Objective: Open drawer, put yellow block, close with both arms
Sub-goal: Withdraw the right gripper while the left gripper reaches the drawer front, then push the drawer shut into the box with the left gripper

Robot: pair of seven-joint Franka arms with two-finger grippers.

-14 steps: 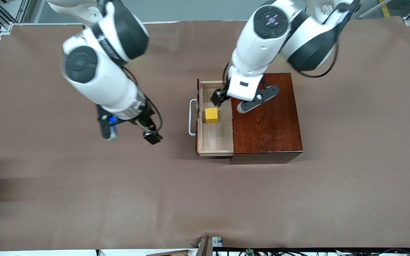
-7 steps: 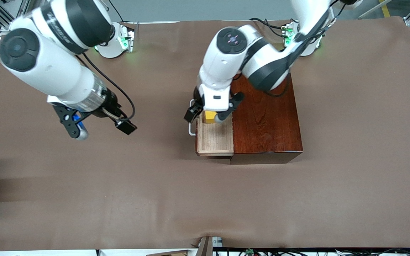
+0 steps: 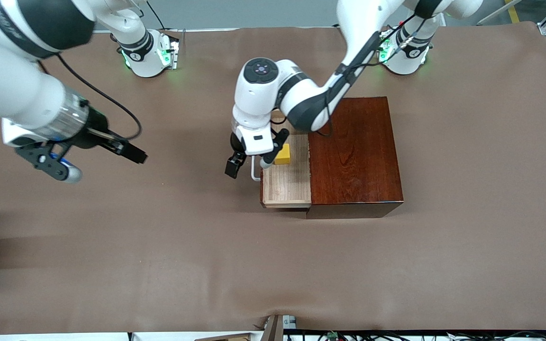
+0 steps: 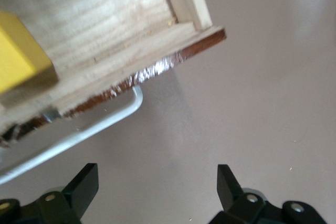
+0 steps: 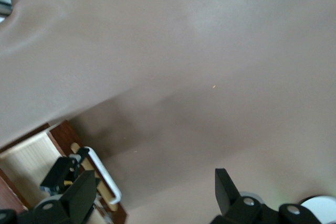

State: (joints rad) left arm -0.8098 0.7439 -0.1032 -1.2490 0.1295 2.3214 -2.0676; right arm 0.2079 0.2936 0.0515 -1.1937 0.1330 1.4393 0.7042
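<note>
The left hand (image 3: pixel 247 166) is hanging over the drawer's white bar handle (image 3: pixel 254 168), its fingers (image 4: pixel 83 186) spread wide and pinching nothing, one black fingertip showing over the brown counter (image 3: pixel 159 246) just outside the handle and the other at the drawer's front edge. The left wrist view is giving what the front view is hiding under the arm: the handle's (image 4: pixel 79 135) bend, the thin dark reddish front, and the bare counter (image 4: pixel 252 87) between the two spread fingertips. The drawer (image 3: pixel 286 187) is standing pulled out of the glossy red-brown wooden box (image 3: pixel 354 156) toward the right arm's end of the counter, and the yellow block (image 3: pixel 282 154) is lying on its pale wood floor, near the front wall and partly covered in the front view by the left hand; the left wrist view is showing one corner of the block (image 4: pixel 21 59) resting flat on the grain of the drawer (image 4: pixel 105 30). The right hand (image 3: pixel 95 158) is moving away up over bare counter toward the right arm's end, well apart from the drawer, its fingers (image 5: pixel 228 190) also spread and carrying nothing. Its wrist view is catching the drawer (image 5: pixel 29 158), the handle (image 5: pixel 105 174) and the left hand (image 5: pixel 63 174) farther off.
</note>
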